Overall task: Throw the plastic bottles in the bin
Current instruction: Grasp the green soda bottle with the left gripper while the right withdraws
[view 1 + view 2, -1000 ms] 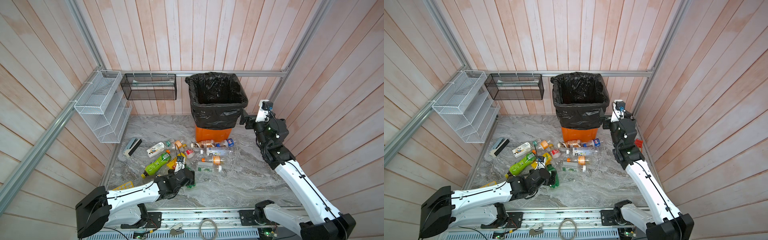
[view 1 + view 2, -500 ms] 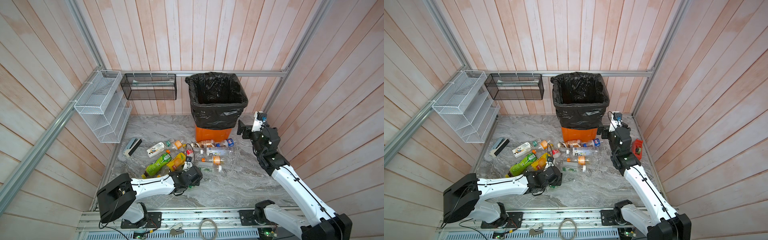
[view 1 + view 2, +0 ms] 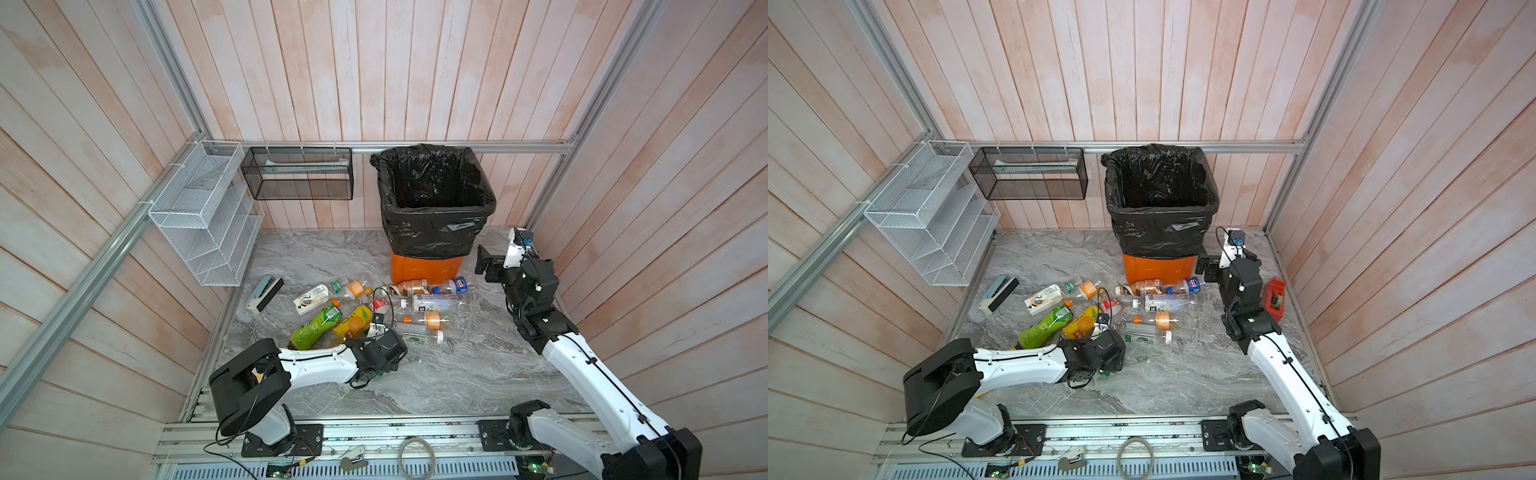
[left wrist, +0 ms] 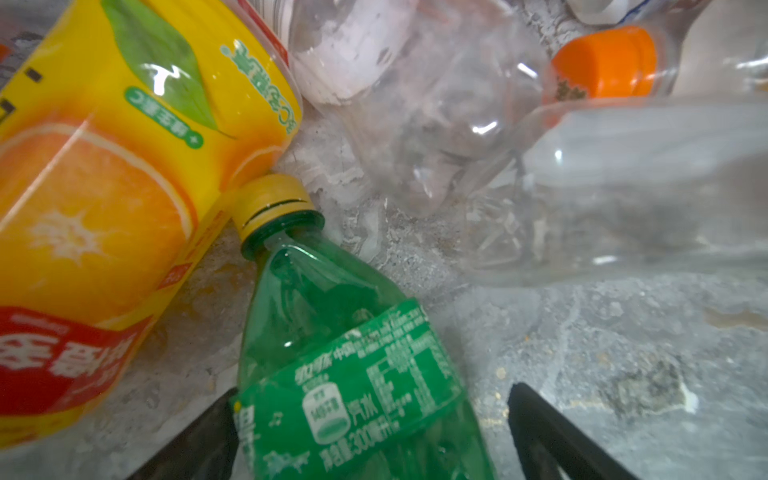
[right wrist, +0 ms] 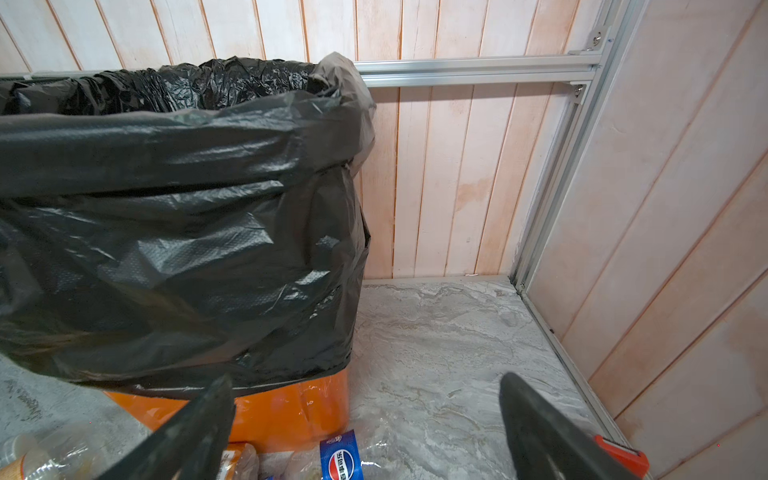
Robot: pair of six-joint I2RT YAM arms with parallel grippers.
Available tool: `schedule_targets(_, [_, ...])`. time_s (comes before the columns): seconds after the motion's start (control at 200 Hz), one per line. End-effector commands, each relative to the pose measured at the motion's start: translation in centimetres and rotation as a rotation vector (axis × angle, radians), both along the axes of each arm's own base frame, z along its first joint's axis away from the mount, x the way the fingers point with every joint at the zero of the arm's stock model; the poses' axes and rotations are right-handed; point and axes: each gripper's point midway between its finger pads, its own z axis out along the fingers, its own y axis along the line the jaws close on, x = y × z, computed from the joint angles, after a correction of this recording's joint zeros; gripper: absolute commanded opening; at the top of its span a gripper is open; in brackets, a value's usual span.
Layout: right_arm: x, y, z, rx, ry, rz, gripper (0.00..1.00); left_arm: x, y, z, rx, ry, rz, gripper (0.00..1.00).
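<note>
Surveying both top views: clear plastic bottles [image 3: 428, 303] with coloured labels lie clustered mid-table, in front of the tall orange bin [image 3: 1158, 266], which is lined with a black bag and stands at the far edge. The left arm [image 3: 316, 365] stretches low along the near edge, apparently to straddle a flat-lying bottle. Left wrist view: the left end effector [image 4: 374, 388] stands wide open around a crushed green bottle [image 4: 353, 374], not clamped. Right wrist view: the right end effector [image 5: 368, 378] is open and empty, held above the table beside the bin.

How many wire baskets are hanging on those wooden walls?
2. A white wire rack hangs on the left wall; a black mesh basket hangs on the back wall, left of the bin. None looks hidden.
</note>
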Motion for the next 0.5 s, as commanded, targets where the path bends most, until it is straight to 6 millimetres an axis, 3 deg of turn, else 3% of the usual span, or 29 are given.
schedule_targets(0.0, [-0.2, -0.3, -0.5, 0.010, 0.004, -0.006, 0.99, 0.4, -0.2, -0.1, -0.016, 0.006, 0.002, 1.00])
schedule_targets(0.195, [-0.2, -0.4, -1.0, 0.012, 0.014, -0.011, 0.99, 0.1, -0.3, -0.5, -0.026, 0.018, -0.007, 0.94])
schedule_targets(0.335, [-0.3, -0.7, -1.2, 0.010, 0.016, -0.020, 0.99, -0.2, -0.2, -0.3, -0.056, 0.021, -0.012, 0.76])
schedule_targets(0.495, [-0.5, -1.0, -1.1, 0.011, 0.013, -0.028, 0.99, -0.7, 0.0, -0.3, -0.076, 0.032, -0.005, 0.70])
